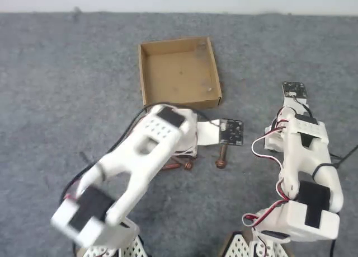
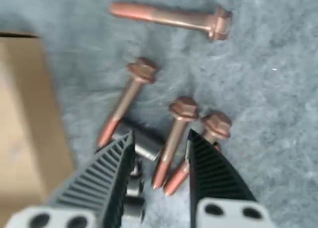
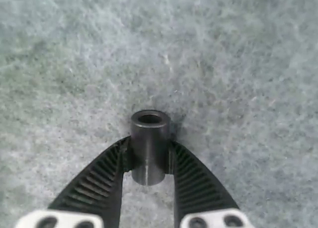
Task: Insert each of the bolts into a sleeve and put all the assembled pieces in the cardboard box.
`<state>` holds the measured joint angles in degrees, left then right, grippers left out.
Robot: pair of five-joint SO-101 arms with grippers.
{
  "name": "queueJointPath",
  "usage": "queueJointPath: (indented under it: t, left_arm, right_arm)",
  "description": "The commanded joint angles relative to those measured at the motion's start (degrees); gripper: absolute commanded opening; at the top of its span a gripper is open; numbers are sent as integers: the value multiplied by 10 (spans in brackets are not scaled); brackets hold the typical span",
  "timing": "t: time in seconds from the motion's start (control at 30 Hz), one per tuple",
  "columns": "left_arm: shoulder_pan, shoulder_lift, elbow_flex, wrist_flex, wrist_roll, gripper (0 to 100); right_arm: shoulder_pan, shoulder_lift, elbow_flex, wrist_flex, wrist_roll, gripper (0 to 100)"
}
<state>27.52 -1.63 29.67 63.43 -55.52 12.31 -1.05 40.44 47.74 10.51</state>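
1. The ribbed black fingers (image 2: 112, 173) of our left gripper (image 2: 160, 136) are spread apart and hold nothing. They straddle one copper-coloured hex-head bolt (image 2: 171, 141) lying on the grey carpet (image 2: 278, 64).
2. Our right gripper (image 3: 149, 148) is clenched on a short dark cylindrical metal sleeve (image 3: 150, 133). The sleeve stands upright over the carpet with its open bore facing the wrist camera.
3. We judge the step in hand to be picking up a bolt for that sleeve. To do it well, we should close on the straddled shank alone. A second bolt (image 2: 216, 124) lies just beside it, its shank passing behind one finger, and a loose dark sleeve (image 2: 146, 141) lies close against the other.
4. Gripping near the head would leave the tip free to enter the bore. A squeeze that also catches the neighbour would probably twist both.
5. The right gripper should hold its sleeve vertical and firm, since the smooth round wall looks apt to slip.
6. The bolts have flanged hexagonal heads, smooth reddish shanks and tapered tips. A third bolt (image 2: 121, 104) and a fourth bolt (image 2: 169, 17) lie farther from the jaws.
7. In the high view the bolts lie at the centre of the frame, partly under our left arm. They are just below the shallow brown cardboard box (image 1: 142, 72) at upper centre, which has nothing assembled in it.
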Motion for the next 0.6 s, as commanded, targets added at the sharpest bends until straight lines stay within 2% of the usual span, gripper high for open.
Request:
queueJointPath:
  t: [0.0, 0.57]
  left_arm:
    - [1, 81, -120, 33, -5, 162]
    - [18, 261, -252, 29, -4, 163]
  right_arm:
    - [7, -6, -36, -5, -7, 6]
    - [7, -6, -36, -9, -7, 6]
